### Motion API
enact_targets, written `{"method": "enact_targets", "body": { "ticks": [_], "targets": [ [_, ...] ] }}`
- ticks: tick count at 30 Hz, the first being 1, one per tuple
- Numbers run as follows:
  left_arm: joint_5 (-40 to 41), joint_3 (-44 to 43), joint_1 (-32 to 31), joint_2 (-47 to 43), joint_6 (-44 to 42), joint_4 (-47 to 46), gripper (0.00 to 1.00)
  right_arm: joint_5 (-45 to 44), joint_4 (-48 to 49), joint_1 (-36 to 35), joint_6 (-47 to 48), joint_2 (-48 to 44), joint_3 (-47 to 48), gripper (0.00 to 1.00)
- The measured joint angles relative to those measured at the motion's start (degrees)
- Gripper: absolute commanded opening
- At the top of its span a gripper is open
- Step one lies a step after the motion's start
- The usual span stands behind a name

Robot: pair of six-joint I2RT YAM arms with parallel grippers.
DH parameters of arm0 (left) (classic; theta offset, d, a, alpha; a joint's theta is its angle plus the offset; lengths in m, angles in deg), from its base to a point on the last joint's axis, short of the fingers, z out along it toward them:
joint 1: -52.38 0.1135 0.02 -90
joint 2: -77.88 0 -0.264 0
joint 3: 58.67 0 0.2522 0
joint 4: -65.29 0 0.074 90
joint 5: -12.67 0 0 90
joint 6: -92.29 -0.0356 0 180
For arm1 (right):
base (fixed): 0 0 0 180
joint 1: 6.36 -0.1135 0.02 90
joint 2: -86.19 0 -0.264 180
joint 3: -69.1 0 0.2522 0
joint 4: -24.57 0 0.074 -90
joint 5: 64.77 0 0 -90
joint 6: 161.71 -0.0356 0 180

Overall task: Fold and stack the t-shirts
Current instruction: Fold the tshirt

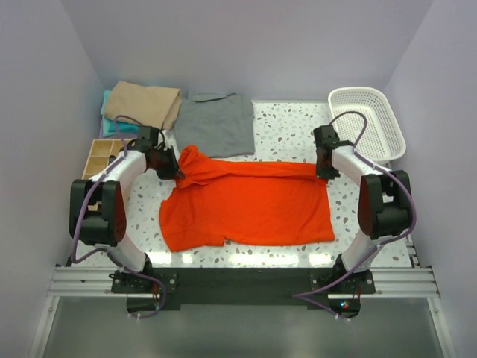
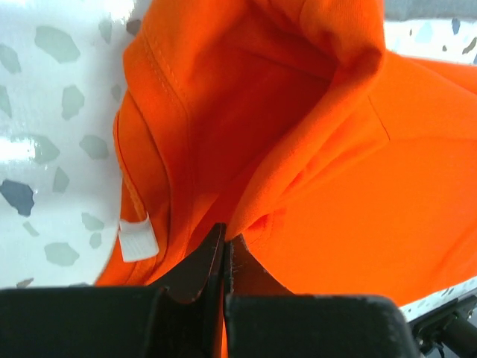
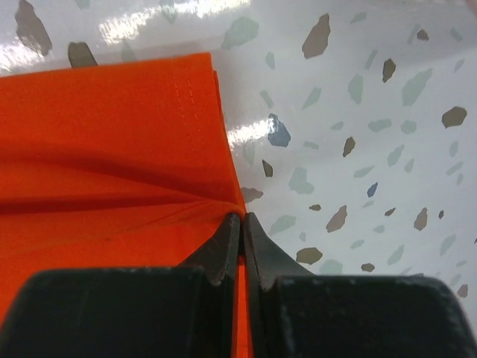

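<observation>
Both pincers are clenched on the orange shirt point(image 1: 246, 205), which lies spread in the middle of the table point(image 1: 291, 127). The left gripper point(image 2: 223, 240) pinches the far-left edge by the collar. There the cloth bunches into a deep hollow fold beside a small white label point(image 2: 138, 240). The right gripper point(image 3: 242, 218) nips the far-right hem corner, two stitched layers together, with creases fanning from the bite.

The step looks like a lengthwise fold, far edge brought partway toward near. To do it well, lift both ends level and together, hold the edge taut so it does not sag, and lay it square, short of the near edge. The bunched left end probably wants a tug leftward first.

The knit is soft, matte and limp, set against a glossy speckled top. Beyond it the grey shirt point(image 1: 216, 123) lies flat, touching or just beside the orange one; from above I cannot tell which. Far left, a folded tan shirt point(image 1: 141, 103) rests on a teal one point(image 1: 106, 113).
</observation>
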Motion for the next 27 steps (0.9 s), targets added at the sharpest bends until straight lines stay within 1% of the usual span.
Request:
{"method": "enact_targets", "body": {
  "ticks": [1, 3, 5, 7, 11, 14, 15, 17, 18, 20, 21, 26, 27],
  "targets": [
    [0.0, 0.0, 0.0, -0.2, -0.4, 0.7, 0.0, 0.3, -0.1, 0.0, 0.0, -0.3, -0.8, 0.23],
    [-0.1, 0.0, 0.0, -0.9, -1.0, 2.3, 0.0, 0.6, -0.4, 0.0, -0.2, -0.5, -1.7, 0.58],
    [-0.3, -0.1, 0.0, -1.6, -1.4, 3.8, 0.0, 0.7, -1.0, 0.0, -0.5, -0.5, -1.8, 0.64],
    [-0.4, -0.4, 0.0, -2.5, -2.1, 5.5, 0.0, 0.6, -1.2, 0.0, -0.3, -0.8, -1.8, 0.66],
    [0.1, -1.3, 0.0, -4.8, -3.4, 9.4, 0.0, 0.9, -1.2, 0.0, -0.3, -3.1, -1.8, 0.66],
    [0.2, -3.3, 0.0, -6.2, -3.8, 11.7, 0.06, 2.5, -0.9, 0.0, -0.3, -5.8, -1.4, 0.66],
    [0.2, -4.5, 0.0, -6.3, -4.0, 12.6, 0.11, 3.0, -0.7, 0.0, -0.3, -6.0, -1.0, 0.66],
    [0.7, -7.0, 0.0, -6.5, -4.8, 13.8, 0.1, 5.2, 0.1, 0.0, -0.5, -5.9, -0.1, 0.65],
    [0.8, -8.0, 0.0, -6.6, -5.1, 14.1, 0.07, 6.2, 0.4, 0.0, -0.6, -5.6, 0.3, 0.64],
    [0.7, -9.5, 0.0, -6.7, -5.6, 14.9, 0.07, 8.5, 1.0, 0.1, -1.0, -4.7, 1.0, 0.64],
    [0.6, -10.2, 0.0, -6.7, -6.1, 15.5, 0.1, 9.7, 1.3, 0.1, -1.3, -4.2, 1.2, 0.64],
    [0.6, -11.3, 0.0, -6.7, -8.2, 18.3, 0.17, 13.6, 1.9, 0.1, -2.1, -1.3, 1.3, 0.62],
    [0.4, -11.3, 0.0, -6.7, -8.4, 18.8, 0.28, 14.4, 1.8, 0.1, -2.3, -0.8, 1.3, 0.62]
  ]
}}
